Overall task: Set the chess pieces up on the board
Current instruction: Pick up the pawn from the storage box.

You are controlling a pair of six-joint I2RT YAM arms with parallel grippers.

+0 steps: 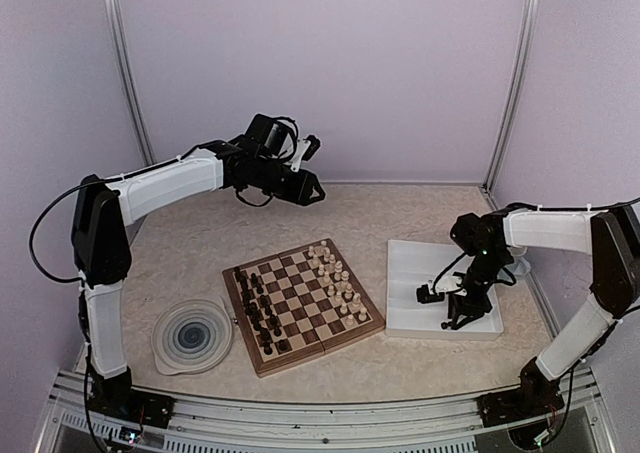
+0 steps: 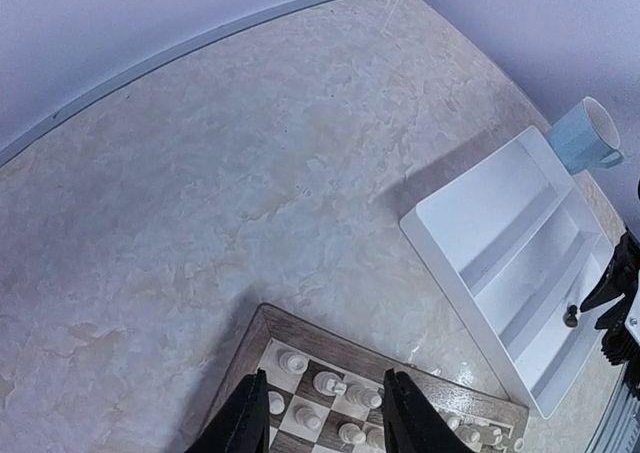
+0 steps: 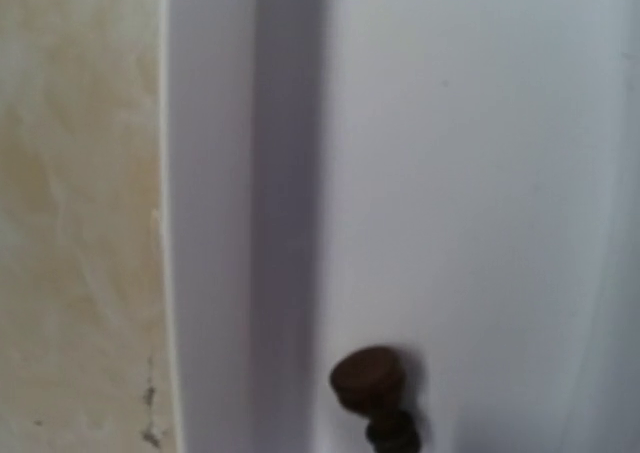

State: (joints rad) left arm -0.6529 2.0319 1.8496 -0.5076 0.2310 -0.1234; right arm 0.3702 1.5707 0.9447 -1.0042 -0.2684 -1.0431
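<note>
The board (image 1: pixel 300 298) lies at the table's middle. Dark chess pieces (image 1: pixel 262 318) stand along its left side and cream pieces (image 1: pixel 338 278) along its right. My left gripper (image 1: pixel 312 190) hangs high behind the board. In the left wrist view it (image 2: pixel 325 413) is open and holds nothing, above the board's corner (image 2: pixel 300 333) and its cream pieces (image 2: pixel 330 383). My right gripper (image 1: pixel 452 323) reaches down into the white tray (image 1: pixel 430 273). One dark piece (image 3: pixel 370 378) lies on the tray floor; it (image 2: pixel 570 316) shows beside that gripper (image 2: pixel 615 293). The right fingers are hidden in the right wrist view.
A round blue-swirl plate (image 1: pixel 192 335) sits left of the board near the front edge. A pale blue mug (image 2: pixel 590 133) stands to the right of the tray (image 2: pixel 480 223). The tray's wall (image 3: pixel 210 223) borders bare table (image 3: pixel 80 223). Pale walls enclose the back and sides.
</note>
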